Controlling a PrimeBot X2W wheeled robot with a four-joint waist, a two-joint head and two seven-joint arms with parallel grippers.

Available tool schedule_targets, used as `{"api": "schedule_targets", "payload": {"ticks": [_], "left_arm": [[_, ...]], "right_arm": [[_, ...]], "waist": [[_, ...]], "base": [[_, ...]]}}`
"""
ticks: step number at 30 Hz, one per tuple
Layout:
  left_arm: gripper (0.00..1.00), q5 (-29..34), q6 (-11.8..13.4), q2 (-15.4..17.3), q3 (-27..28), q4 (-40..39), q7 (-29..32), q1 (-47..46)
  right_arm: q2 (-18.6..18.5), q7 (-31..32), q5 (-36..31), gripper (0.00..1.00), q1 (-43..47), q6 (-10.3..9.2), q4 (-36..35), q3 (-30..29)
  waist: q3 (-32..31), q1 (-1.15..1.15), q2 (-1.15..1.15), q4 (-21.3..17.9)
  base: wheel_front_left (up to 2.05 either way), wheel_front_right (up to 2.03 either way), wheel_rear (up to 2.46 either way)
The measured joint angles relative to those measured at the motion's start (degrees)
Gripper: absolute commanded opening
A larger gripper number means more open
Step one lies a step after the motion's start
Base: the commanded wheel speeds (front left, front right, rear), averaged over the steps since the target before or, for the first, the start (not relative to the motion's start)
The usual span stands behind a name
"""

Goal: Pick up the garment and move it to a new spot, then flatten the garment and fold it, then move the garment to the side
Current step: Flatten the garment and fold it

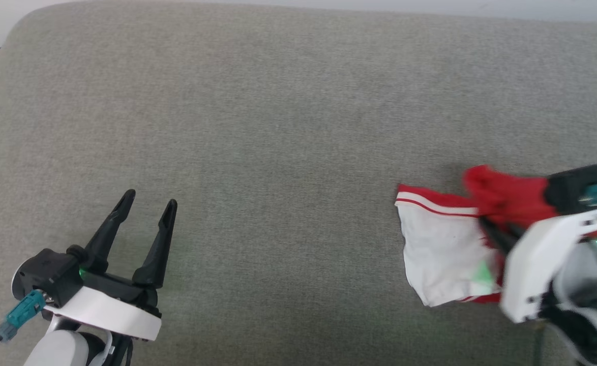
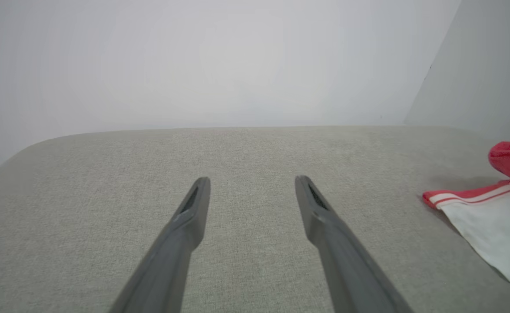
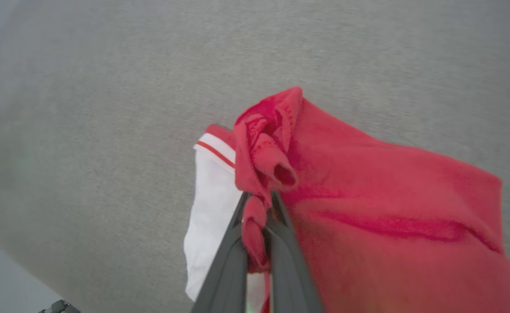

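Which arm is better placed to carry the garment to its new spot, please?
The right: the right gripper is shut on red fabric of the garment, while the left gripper hangs open, well apart from it.

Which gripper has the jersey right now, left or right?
The right gripper, shut on a bunched red fold of the jersey. The left gripper is open and empty, apart from the jersey, over the grey upholstered surface.

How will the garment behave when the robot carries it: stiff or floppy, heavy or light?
Probably floppy: the garment bunches and drapes where the right gripper has its jaws shut on a red fold. Likely light, being thin cloth. It may swing or unfold, since the white sleeve is outside the grip.
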Motion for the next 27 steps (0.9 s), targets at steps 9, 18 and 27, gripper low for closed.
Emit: {"api": "schedule_targets", "payload": {"ticks": [9, 18, 27], "left_arm": [[1.0, -0.2, 0.0, -0.82, -0.85, 0.4, 0.0, -1.14], [1.0, -0.77, 0.0, -0.85, -0.6, 0.49, 0.0, -1.91], [1.0, -0.73, 0.0, -0.49, 0.05, 0.63, 0.0, -1.71]], "right_arm": [[2.13, -0.98, -0.66, 0.0, -2.35, 0.0, 5.65, 10.53], [0.14, -4.41, -2.6, 0.0, 2.09, 0.0, 9.77, 7.59], [1.41, -9.24, -2.4, 1.0, 2.24, 0.0, 11.04, 6.8]], "waist": [[0.54, 0.0, 0.0, 2.51], [0.53, 0.0, 0.0, 4.01], [0.04, 0.0, 0.0, 2.11]], "base": [[0.0, 0.0, 0.0], [0.0, 0.0, 0.0], [0.0, 0.0, 0.0]]}}
